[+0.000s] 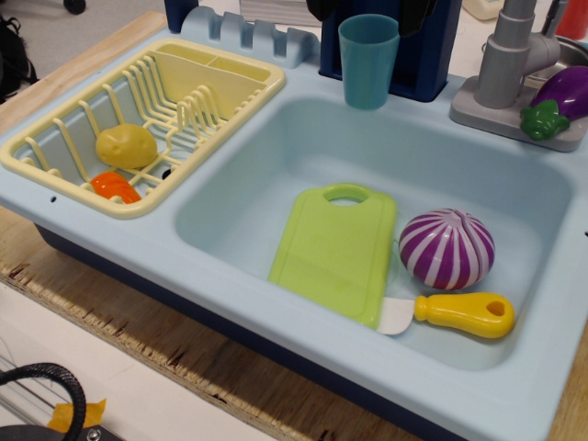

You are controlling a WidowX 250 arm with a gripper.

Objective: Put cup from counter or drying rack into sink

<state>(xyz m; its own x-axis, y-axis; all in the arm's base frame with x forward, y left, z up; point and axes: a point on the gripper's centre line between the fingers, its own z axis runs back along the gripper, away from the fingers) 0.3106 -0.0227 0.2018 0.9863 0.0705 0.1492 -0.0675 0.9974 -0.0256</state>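
The teal cup [368, 64] is upright at the back rim of the sink [514, 197], on the pale blue counter [230, 276] in front of a dark blue back panel. My gripper [371, 18] is at the top edge of the view, mostly cut off. Its two black fingertips [323, 9] flank the cup's rim on either side. I cannot tell whether they press on the cup. The pale yellow drying rack [55, 170] is at the left and holds no cup.
In the sink lie a green cutting board [338, 253], a purple striped onion [446, 248] and a yellow-handled knife [459, 314]. The rack holds a yellow potato [127, 146] and an orange piece [114, 186]. A grey faucet [510, 60] and a purple eggplant [565, 99] are at the back right.
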